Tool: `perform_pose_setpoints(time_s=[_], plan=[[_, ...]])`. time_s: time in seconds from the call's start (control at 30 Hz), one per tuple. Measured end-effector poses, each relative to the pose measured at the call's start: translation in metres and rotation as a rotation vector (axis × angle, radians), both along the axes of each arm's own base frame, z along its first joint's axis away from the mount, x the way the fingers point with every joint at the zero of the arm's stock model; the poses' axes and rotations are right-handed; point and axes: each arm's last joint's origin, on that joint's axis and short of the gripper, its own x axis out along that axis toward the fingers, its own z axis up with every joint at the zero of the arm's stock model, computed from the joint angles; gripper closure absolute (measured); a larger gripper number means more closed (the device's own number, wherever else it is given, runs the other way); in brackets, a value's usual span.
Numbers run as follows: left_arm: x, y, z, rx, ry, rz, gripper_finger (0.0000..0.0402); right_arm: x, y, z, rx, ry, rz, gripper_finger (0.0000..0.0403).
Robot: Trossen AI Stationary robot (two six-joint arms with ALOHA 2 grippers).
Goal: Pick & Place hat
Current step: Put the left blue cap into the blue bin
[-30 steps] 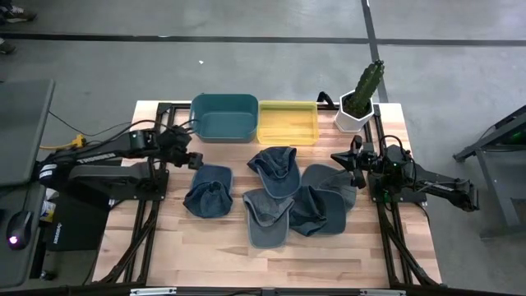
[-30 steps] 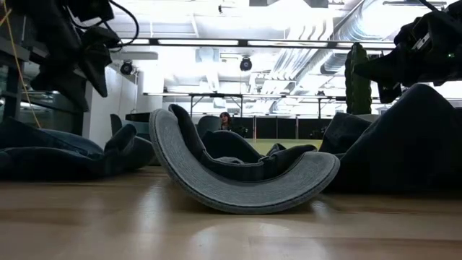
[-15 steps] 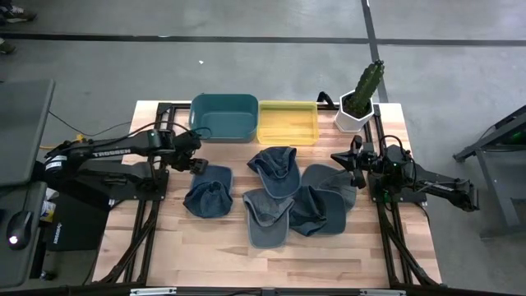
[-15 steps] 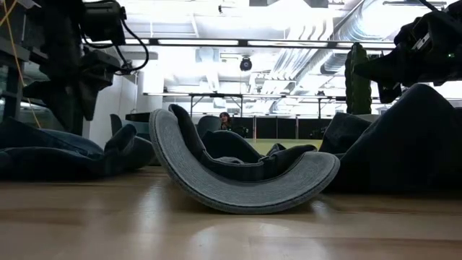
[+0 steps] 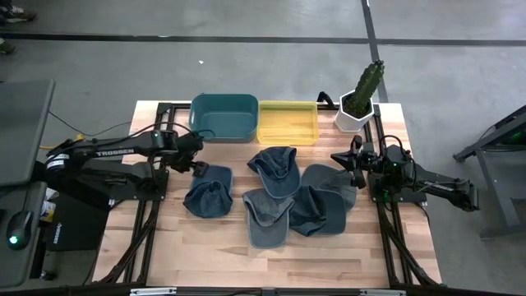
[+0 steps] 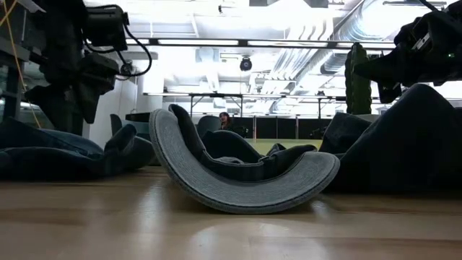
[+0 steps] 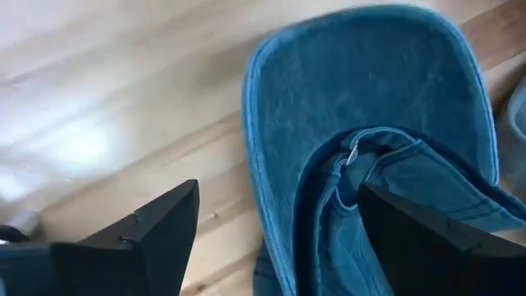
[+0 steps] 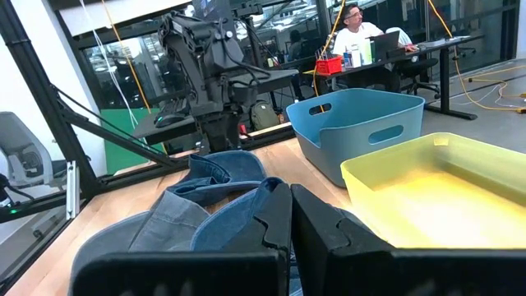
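Your left claw (image 7: 275,238) hangs spread over the brim of the crumpled blue denim cap (image 5: 207,191), a finger on either side, not touching; its own fingers cut off the cap's crown. That cap lies at the left end of the pile on the wooden desk (image 5: 205,247), bare wood beside it. Your right claw (image 8: 289,215) waits pressed together near the yellow plastic bin (image 8: 436,185).

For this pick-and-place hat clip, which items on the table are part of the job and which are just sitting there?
Part of the job:
- blue hat, under the open left gripper
- other hats piled mid-table
- teal bin and yellow bin, likely drop spots
- right gripper, shut, waiting beside the pile

Just lying about:
- potted cactus at the table's far right corner
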Motion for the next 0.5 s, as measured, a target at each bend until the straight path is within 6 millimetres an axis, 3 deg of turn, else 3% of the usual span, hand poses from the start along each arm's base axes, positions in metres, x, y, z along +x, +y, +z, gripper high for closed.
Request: perform_pose_setpoints(time_s=[0.5], plan=[[0.027,0.007,-0.03,-0.086,0.109,-0.041,0.0089,0.0,0.0,0.0,-0.001,-0.001,0.0,0.0402]])
